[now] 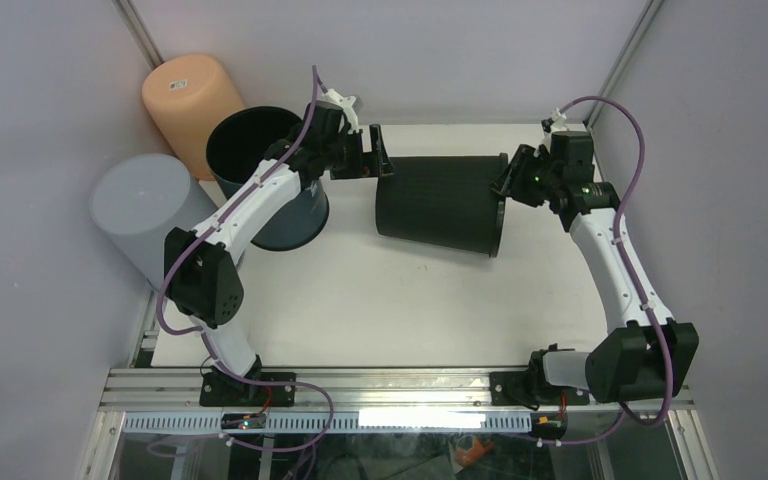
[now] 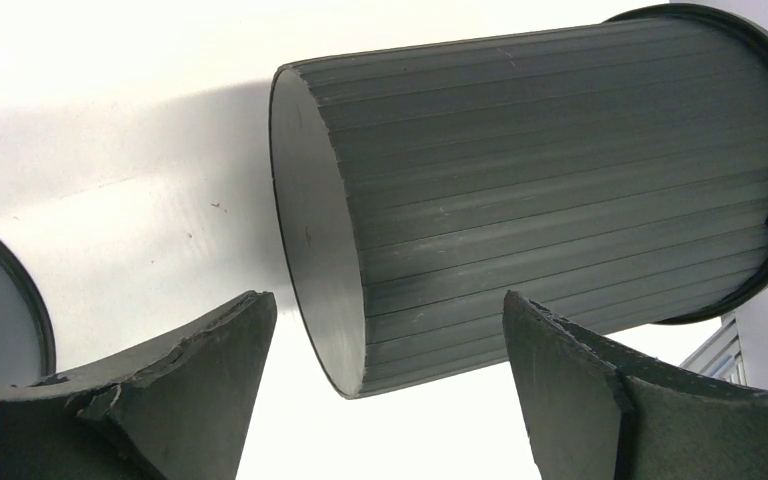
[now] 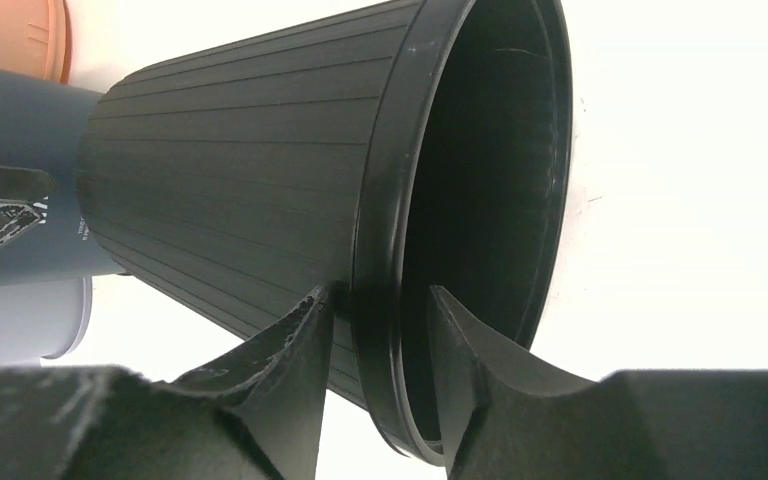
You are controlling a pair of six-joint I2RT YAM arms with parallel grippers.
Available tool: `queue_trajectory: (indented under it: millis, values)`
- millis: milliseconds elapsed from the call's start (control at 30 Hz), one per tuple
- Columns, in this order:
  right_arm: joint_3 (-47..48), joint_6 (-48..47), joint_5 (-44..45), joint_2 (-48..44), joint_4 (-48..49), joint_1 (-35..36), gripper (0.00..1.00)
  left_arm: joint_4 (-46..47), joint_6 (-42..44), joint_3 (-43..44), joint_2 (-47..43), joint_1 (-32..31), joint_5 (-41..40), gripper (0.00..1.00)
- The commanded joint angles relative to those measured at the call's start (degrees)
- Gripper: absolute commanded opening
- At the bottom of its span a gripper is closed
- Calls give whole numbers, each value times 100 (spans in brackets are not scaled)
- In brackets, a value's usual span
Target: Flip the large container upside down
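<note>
Large container [image 1: 438,205] sideways — rim between right fingers [image 3: 285,375]

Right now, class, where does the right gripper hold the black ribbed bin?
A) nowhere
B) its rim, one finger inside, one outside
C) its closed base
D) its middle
B: the right gripper straddles the rim of the black ribbed bin, a finger each side.

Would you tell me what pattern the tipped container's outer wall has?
The container is black with lengthwise ribs; left wrist view.
</note>
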Motion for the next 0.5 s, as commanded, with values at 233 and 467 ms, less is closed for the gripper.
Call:
queue_trajectory:
  millis: [233, 467]
  values:
    - [27, -269, 449, -184, -50, -20, 11, 151, -303, -35, 198, 15, 558, 87]
    - [28, -291, 488, -202, -94, -17, 13, 446, -456, -84, 159, 13, 1115, 86]
